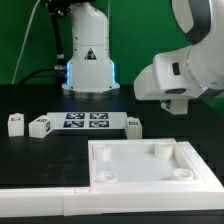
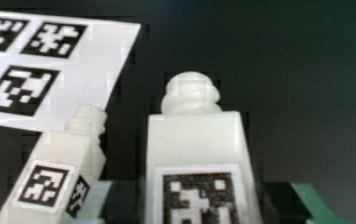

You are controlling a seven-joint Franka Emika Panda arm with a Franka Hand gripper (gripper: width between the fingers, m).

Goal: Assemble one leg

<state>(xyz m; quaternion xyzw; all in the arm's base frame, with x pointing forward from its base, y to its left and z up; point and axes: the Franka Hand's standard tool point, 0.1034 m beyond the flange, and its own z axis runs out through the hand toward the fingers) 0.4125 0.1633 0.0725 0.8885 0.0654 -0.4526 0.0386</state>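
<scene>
The leg (image 2: 201, 140), a stubby white post with a square marker tag and a rounded screw tip, fills the middle of the wrist view. It sits between the jaws of my gripper (image 2: 201, 212), whose dark fingers hug its sides at the frame's lower edge. In the exterior view my gripper (image 1: 175, 102) hangs a little above the table at the exterior view's right, and the held leg shows below the white wrist housing. A second leg (image 2: 65, 170) lies on the table beside it, also seen in the exterior view (image 1: 133, 124).
The marker board (image 1: 85, 121) lies mid-table and shows in the wrist view (image 2: 42, 60). Two more legs (image 1: 15, 123) (image 1: 40, 127) sit at the exterior view's left. The large white square tray (image 1: 130, 172) with round corner sockets lies at the front.
</scene>
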